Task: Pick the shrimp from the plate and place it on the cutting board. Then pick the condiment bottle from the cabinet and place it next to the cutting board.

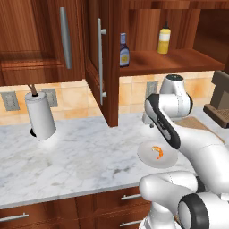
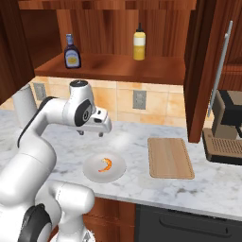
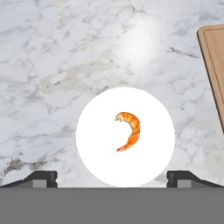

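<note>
The tiny curled orange shrimp (image 1: 157, 152) (image 2: 105, 164) (image 3: 129, 130) lies in the middle of the round white plate (image 1: 144, 158) (image 2: 91, 173) (image 3: 94, 153) on the marble counter. My gripper (image 1: 148, 121) (image 2: 91, 134) (image 3: 113, 178) hovers above the plate, pointing down, open with nothing between its fingers. The wooden cutting board (image 1: 197, 124) (image 2: 170, 157) (image 3: 214, 57) lies flat just right of the plate. The dark condiment bottle (image 1: 124, 50) (image 2: 72, 51) stands upright at the left of the shelf in the open cabinet (image 1: 183, 59) (image 2: 127, 68).
A yellow squeeze bottle (image 1: 164, 39) (image 2: 138, 42) stands further right on the same shelf. The cabinet's open doors (image 1: 99, 62) (image 2: 208, 66) jut out over the counter. A coffee machine (image 1: 220, 98) (image 2: 226, 130) stands right of the board, and a paper towel roll (image 1: 40, 117) at the left.
</note>
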{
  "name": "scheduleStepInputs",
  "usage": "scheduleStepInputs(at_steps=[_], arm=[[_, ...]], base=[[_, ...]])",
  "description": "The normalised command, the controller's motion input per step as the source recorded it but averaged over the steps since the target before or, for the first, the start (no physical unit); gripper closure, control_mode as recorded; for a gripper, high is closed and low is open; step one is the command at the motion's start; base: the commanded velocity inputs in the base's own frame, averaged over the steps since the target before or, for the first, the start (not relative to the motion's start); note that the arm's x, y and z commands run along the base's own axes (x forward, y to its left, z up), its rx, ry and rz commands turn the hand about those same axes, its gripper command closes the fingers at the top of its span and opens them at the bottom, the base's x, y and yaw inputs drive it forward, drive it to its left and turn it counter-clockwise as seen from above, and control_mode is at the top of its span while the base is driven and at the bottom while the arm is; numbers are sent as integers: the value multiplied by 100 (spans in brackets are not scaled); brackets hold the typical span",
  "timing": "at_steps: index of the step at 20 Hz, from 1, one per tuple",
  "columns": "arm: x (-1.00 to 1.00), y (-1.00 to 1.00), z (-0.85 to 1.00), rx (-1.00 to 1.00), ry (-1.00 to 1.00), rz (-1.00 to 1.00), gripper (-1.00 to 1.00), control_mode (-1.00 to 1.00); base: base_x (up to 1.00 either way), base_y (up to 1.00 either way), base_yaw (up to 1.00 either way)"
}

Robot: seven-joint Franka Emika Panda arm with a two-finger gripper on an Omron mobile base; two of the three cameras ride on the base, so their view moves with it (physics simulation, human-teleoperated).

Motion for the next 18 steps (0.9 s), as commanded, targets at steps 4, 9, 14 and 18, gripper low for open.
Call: scheduleStepInputs(at_steps=[4, 9, 14, 18], arm=[[0, -6, -33, -3, 0, 2, -100, -100], [0, -10, -34, -1, 0, 2, -100, -100], [0, -7, -31, 0, 0, 3, -100, -100], [2, -5, -23, 0, 0, 3, -100, -100]], base=[[0, 0, 0], [0, 0, 0], [0, 0, 0], [0, 0, 0]])
